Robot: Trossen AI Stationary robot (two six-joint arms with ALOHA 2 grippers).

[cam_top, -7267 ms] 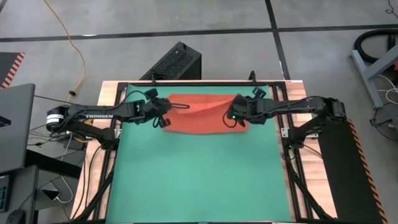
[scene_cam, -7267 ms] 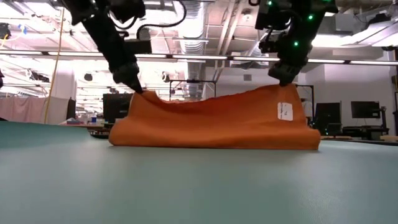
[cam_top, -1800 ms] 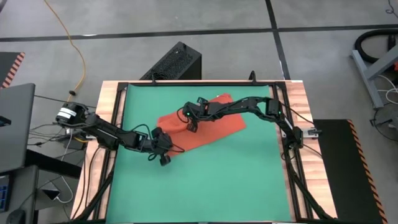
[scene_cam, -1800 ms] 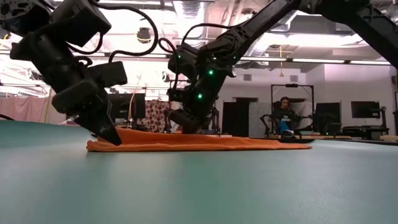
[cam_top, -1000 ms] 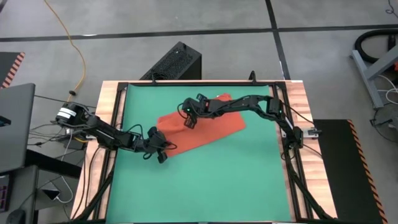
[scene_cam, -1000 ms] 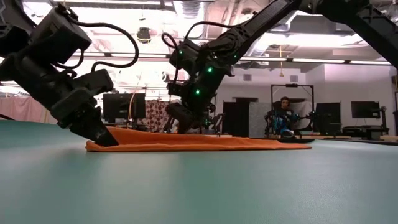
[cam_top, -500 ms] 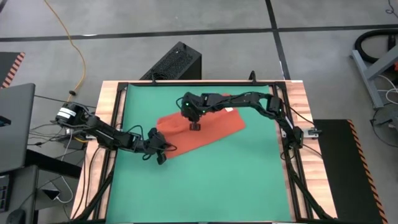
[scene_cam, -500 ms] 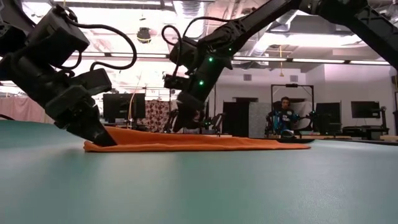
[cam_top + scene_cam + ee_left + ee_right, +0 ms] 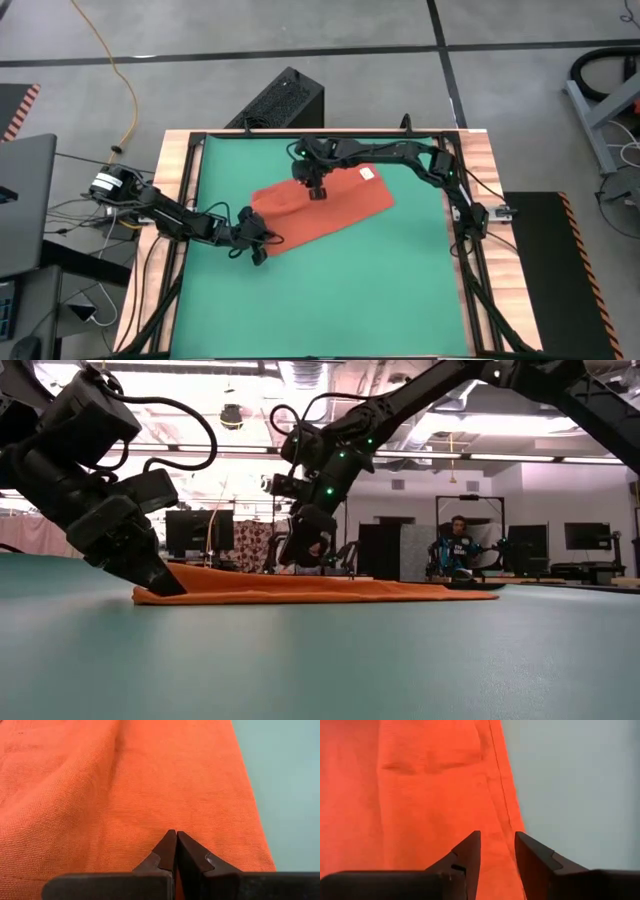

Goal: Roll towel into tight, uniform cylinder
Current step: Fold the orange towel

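Note:
The orange-red towel (image 9: 325, 205) lies flat on the green mat (image 9: 330, 290), slanted, with its white tag (image 9: 366, 174) up near the far right corner. In the low view the towel (image 9: 320, 590) is a thin flat strip. My left gripper (image 9: 262, 243) is shut at the towel's near left corner. My right gripper (image 9: 318, 190) hangs above the towel's far left part. Its fingers point down and stand a little apart, and it is clear of the cloth in the low view (image 9: 300, 557). My left gripper has its shut fingertips (image 9: 170, 842) on the towel's top surface near the near left corner (image 9: 200, 795). It comes slanting down from the table's left side (image 9: 165, 585). Whether any cloth is pinched between the tips does not show. The towel lies flat on the mat.
A black box (image 9: 280, 100) stands beyond the table's far edge. Black rails and a wooden border (image 9: 480, 160) frame the mat. The mat's near half is bare green. A person (image 9: 458, 545) sits in the room behind.
My right gripper has shifted well toward the table's left and a little toward the near edge above the towel. It has turned about at the wrist and is now clear of the cloth. The towel was held up by both grippers before and now lies flat.

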